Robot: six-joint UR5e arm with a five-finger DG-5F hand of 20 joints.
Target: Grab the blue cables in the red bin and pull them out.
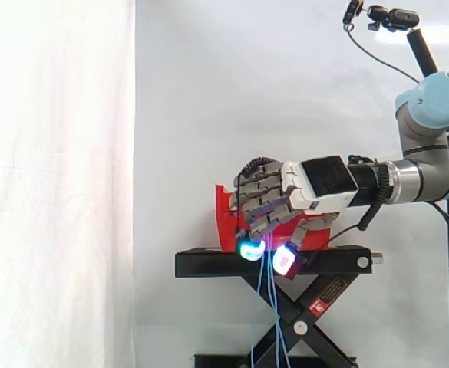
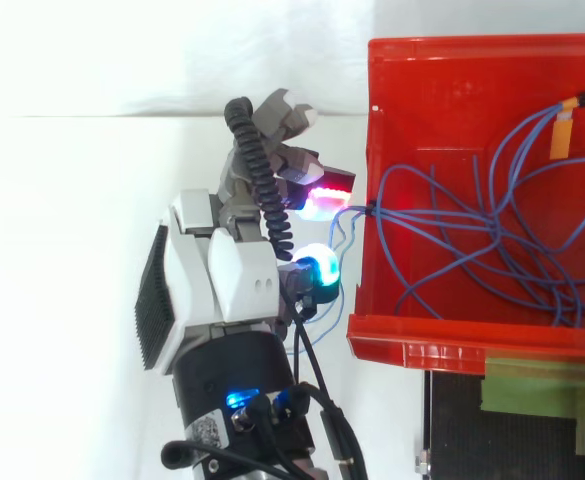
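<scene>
One hand [image 1: 279, 198], fingers curled down and clenched on the blue cables [image 2: 370, 211]. In the side view the arm comes in from the right and the hand hangs on the near side of the red bin [image 1: 226, 216], level with the bin. The fingertips [image 1: 250, 249] glow cyan and magenta-white and are drawn close together. I see thin blue strands dropping straight down from between them, across the stand's front edge and past its crossed legs.

From above, the hand sits just outside the bin's left wall, pads turned toward it. A few strands gather at one spot on that wall's rim, cross it and run to the glowing pads. One slack loop curls below the cyan pad, left of the bin's near corner.

Most of the cable lies inside the bin as a loose tangle of loops, spread from the left wall toward the right. An orange tag [image 2: 564, 125] sits on a strand in the far right part. A strip of green tape [image 2: 537, 385] lies along the stand on the arm's side of the bin. White curtain [image 1: 55, 153] behind everything.
</scene>
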